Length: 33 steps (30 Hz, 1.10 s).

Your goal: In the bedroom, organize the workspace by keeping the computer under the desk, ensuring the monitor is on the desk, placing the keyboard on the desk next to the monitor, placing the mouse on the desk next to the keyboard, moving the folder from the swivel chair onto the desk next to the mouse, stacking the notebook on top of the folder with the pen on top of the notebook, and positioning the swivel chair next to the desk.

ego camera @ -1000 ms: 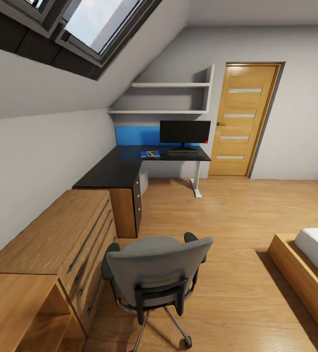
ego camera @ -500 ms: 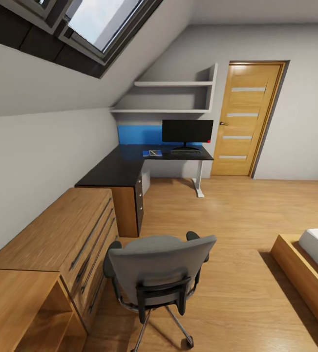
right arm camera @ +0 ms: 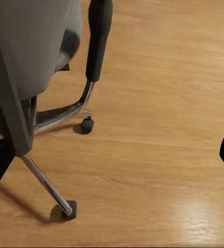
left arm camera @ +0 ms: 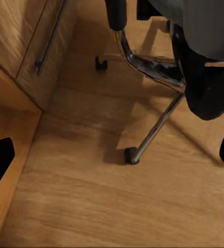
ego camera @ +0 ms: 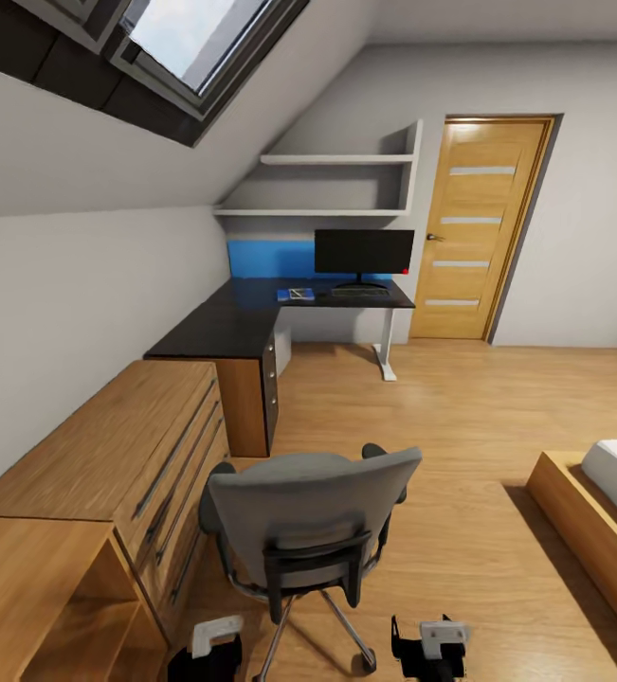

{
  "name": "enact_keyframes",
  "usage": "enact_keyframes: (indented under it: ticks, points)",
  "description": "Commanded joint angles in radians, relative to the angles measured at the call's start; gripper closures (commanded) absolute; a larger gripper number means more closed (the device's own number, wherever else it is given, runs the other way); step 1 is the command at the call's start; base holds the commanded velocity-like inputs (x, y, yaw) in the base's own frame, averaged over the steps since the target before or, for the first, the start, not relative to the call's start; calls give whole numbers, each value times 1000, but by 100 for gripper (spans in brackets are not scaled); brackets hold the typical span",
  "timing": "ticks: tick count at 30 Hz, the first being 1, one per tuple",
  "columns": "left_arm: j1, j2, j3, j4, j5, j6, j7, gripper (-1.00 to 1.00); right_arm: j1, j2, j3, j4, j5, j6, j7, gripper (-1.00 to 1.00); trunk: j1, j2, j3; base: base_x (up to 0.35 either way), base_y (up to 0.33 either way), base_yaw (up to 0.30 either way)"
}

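The swivel chair (ego camera: 308, 516) stands in the foreground with its grey back toward me, hiding the seat, so the folder is hidden. Both grippers hang low behind it: the left gripper (ego camera: 215, 652) and the right gripper (ego camera: 429, 648). In the wrist views the left gripper (left arm camera: 112, 160) is open over the floor by the chrome chair base (left arm camera: 153, 70), and the right gripper (right arm camera: 112, 160) is open beside the chair back (right arm camera: 29, 46). Far off, the black desk (ego camera: 223, 327) carries the monitor (ego camera: 363, 254), the keyboard (ego camera: 357, 293) and a small blue flat item (ego camera: 295, 296). The computer (ego camera: 281, 352) sits under the desk.
A light wooden chest of drawers (ego camera: 128, 455) runs along the left wall close to the chair. A bed frame (ego camera: 592, 530) is at the right. A wooden door (ego camera: 474, 227) stands beyond the desk. Open wooden floor (ego camera: 441, 417) lies between the chair and the desk.
The view has shifted slightly, so the camera moved. Both grippers have come into sight at the lower edge. Chair and desk items stay put.
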Motion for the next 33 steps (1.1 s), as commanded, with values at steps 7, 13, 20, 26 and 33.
enact_keyframes:
  ticks: [7,13,20,26,33]
  points:
    - [-97,-4,4,67,76,80,-39,-100,-64,-2,2,11,-149,194,156,-100,27,-50,-23,0,0,0]
    - [-106,0,0,130,115,85,-105,-100,-70,-2,5,66,-190,190,182,-100,50,-92,-42,0,0,0]
    - [-107,1,-49,154,115,83,-109,-100,-69,1,7,79,-177,115,184,-100,77,-141,-64,0,0,0]
    - [-107,1,-52,164,117,61,-108,-100,-69,3,7,86,-171,44,180,-100,100,-183,-83,0,0,0]
    - [-107,2,-52,166,116,58,-107,-100,-69,4,7,98,-170,33,178,-100,127,-232,-105,-2,0,0]
